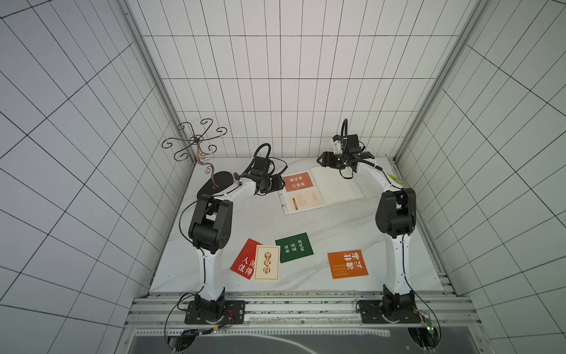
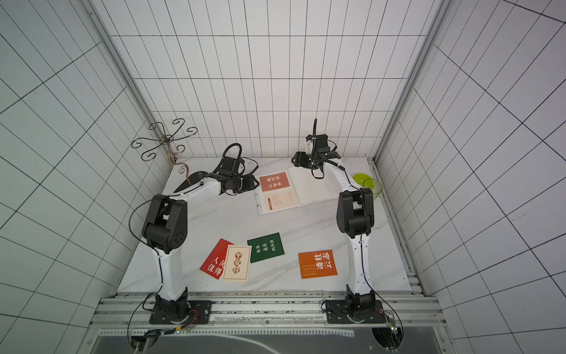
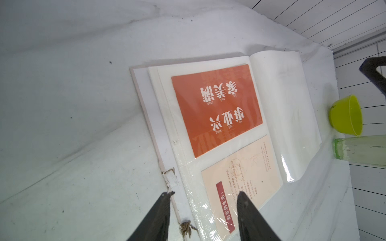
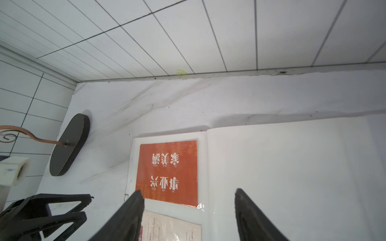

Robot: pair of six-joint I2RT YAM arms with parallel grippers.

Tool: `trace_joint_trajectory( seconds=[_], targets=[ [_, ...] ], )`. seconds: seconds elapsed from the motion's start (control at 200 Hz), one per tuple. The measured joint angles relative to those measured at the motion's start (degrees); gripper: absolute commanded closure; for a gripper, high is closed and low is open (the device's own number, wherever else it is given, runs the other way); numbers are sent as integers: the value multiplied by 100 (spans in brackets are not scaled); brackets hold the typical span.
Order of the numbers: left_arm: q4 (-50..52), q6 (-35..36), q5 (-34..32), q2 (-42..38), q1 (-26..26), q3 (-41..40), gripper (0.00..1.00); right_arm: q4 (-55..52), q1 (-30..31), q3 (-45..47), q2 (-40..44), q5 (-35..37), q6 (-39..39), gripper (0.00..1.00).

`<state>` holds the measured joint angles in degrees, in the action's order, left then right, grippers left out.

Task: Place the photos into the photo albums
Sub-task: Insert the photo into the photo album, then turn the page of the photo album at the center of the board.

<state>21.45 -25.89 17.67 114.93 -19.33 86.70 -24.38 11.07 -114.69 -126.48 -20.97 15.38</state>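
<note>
Left gripper (image 3: 203, 193) is hovering part-spread, empty, at the open photo album (image 1: 337, 184)'s left edge; right gripper (image 4: 188, 191) is hanging spread wide, empty, near its far edge. Album is lying by the desk (image 1: 337, 223)'s far edge with orange card (image 3: 217, 108) and cream card (image 3: 240, 177) sleeved in its left page. Red card (image 1: 245, 259), second cream card (image 1: 267, 262), green card (image 1: 294, 246) and second orange card (image 1: 347, 264) are lying near the front edge.

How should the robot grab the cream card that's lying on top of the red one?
Take the cream card by its long edge facing the dark green card, coming straight down from above. It lies flat and thin, so a sideways approach finds nothing to pinch. Its other long edge rests on the red card, where a pinch would probably catch both.
</note>
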Motion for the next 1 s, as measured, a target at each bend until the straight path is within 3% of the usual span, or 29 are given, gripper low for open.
trace_joint_trajectory(
  seconds=[0.185,0.49,0.999],
  targets=[
    [-184,186,33,-315,-463,-70,47,28,-136,1130,769,905,-28,23],
    [-271,503,177,-442,-1215,-133,46,28,-210,2625,1189,1919,-70,22],
    [-219,540,280,-442,-1298,-133,45,122,-208,3042,1172,2251,-87,22]
  ],
)
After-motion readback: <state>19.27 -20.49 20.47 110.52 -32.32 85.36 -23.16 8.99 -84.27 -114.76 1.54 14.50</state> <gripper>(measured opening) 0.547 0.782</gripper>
